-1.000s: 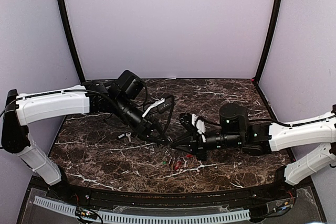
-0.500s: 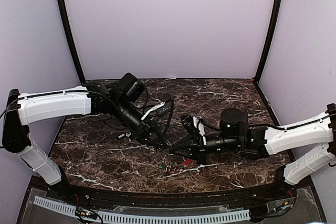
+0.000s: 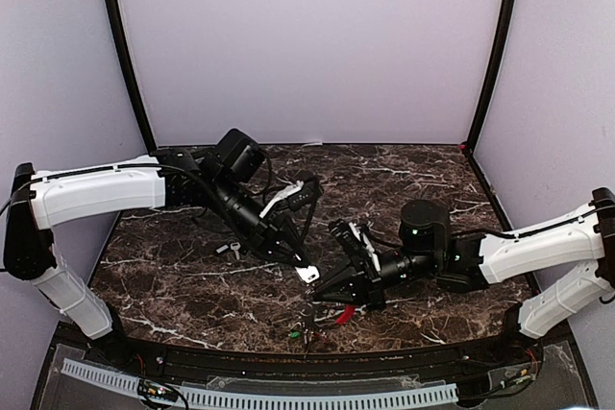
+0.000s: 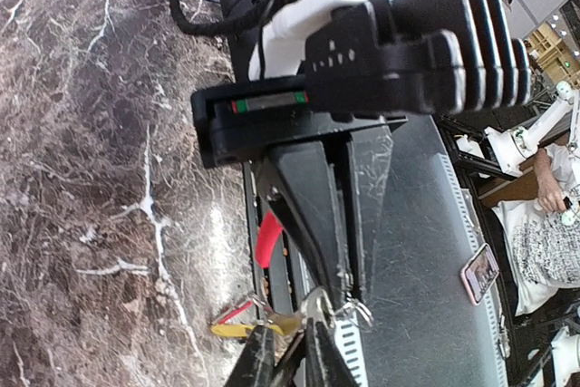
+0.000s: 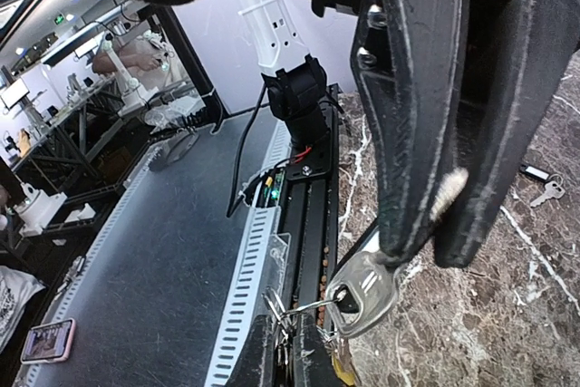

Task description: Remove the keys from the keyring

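My right gripper (image 5: 290, 351) (image 3: 325, 291) is shut on the thin wire keyring (image 5: 313, 305), held well above the table's front edge. A plain silver key (image 5: 362, 292) hangs on the ring through its hole. Its blade runs up between the fingers of my left gripper (image 4: 349, 289) (image 3: 307, 274), which is opening. In the left wrist view a yellow key (image 4: 237, 326) and a red key (image 4: 234, 313) hang beside the right fingertips, under the ring's red segment (image 4: 265, 237). Small green and red keys (image 3: 300, 333) show just below both grippers.
One loose silver key and a small black tag lie on the dark marble table (image 3: 173, 276) left of the grippers, and show also in the right wrist view (image 5: 544, 189). A slotted white cable rail (image 3: 288, 396) and a black bar run along the front edge.
My right gripper has moved toward the front edge with the ring. The red segment and the small coloured keys have shifted forward with it.
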Available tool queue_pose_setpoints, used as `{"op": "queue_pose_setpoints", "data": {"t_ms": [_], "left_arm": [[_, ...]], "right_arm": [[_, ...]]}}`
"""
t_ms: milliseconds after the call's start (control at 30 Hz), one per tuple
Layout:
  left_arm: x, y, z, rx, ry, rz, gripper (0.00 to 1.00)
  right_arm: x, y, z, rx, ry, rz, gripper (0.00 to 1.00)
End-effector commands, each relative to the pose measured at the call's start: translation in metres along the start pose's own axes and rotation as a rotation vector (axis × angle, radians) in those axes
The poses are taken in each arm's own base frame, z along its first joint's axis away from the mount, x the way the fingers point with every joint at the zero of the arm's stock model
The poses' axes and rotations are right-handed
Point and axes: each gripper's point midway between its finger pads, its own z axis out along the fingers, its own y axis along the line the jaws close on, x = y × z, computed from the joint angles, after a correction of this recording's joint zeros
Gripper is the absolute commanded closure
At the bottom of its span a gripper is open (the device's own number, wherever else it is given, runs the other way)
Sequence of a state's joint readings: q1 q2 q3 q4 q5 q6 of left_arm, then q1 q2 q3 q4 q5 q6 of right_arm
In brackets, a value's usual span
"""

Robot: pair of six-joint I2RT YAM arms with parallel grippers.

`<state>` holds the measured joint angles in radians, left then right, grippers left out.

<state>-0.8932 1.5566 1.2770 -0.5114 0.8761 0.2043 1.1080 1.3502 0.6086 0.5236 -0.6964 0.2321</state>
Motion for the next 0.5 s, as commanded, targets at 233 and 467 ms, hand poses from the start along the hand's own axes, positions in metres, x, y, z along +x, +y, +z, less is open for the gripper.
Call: {"op": "queue_pose_setpoints", "data": {"t_ms": [233,467], "left_arm": [[-0.010,0.054,-0.005,-0.225,-0.103,-0.040,0.60],[-0.027,0.070,-0.040,-0.463,-0.248,-0.065,0.50]], "right_arm": [[-0.022,0.013,-0.015,-0.057,-0.216,0.055,1.00],[-0.022,-0.013,-0.023,0.095,-0.271,0.093,1.00]]}}
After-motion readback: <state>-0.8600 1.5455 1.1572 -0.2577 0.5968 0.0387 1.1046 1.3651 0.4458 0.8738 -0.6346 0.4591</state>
